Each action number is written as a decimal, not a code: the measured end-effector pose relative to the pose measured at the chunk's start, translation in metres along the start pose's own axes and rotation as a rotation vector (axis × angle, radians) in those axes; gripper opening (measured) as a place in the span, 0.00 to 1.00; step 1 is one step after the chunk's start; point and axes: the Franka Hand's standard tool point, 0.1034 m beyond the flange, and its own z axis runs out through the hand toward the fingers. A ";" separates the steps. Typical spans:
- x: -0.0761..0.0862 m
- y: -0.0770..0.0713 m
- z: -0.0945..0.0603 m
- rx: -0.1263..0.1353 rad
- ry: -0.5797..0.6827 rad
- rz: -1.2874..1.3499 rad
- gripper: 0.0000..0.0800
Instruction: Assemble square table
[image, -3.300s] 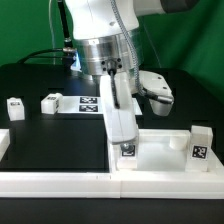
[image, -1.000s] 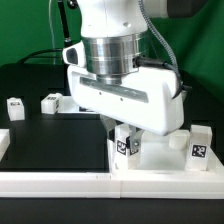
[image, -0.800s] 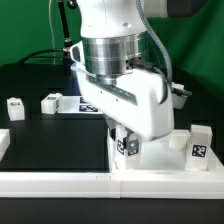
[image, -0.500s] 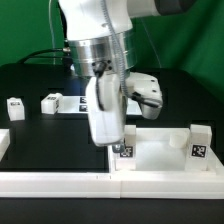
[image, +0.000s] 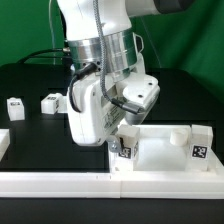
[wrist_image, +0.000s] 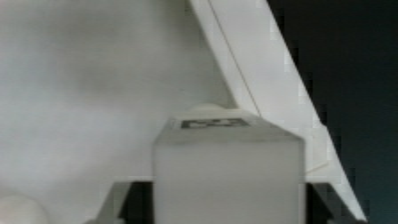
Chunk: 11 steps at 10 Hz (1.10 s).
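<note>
Rotated since half a second ago, the wrist (image: 100, 65) now leans sideways. The gripper (wrist_image: 222, 205) pinches a tagged leg (image: 125, 150) narrowly, upright at the tabletop (image: 160, 155) corner, about 5 o'clock in the exterior view. A spare leg (image: 50, 101) lies toward 9 o'clock.

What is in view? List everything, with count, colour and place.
tabletop: one, white, front of the table, at the exterior view's right.
held leg: one, white, tagged, at the tabletop's near corner.
standing leg: one, white, tagged, upright at the tabletop's end on the exterior view's right.
loose legs: two, white, on the table at the exterior view's left.
border rail: one, white, along the front edge.
table: one, black.
backdrop: one, green, behind.
arm: one, white, centre.
claw: one, shut on the held leg.
</note>
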 end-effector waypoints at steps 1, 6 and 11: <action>0.001 0.000 0.001 -0.001 -0.001 0.006 0.46; -0.007 0.002 -0.003 0.010 -0.003 -0.066 0.80; -0.016 0.009 -0.003 -0.016 0.016 -0.298 0.81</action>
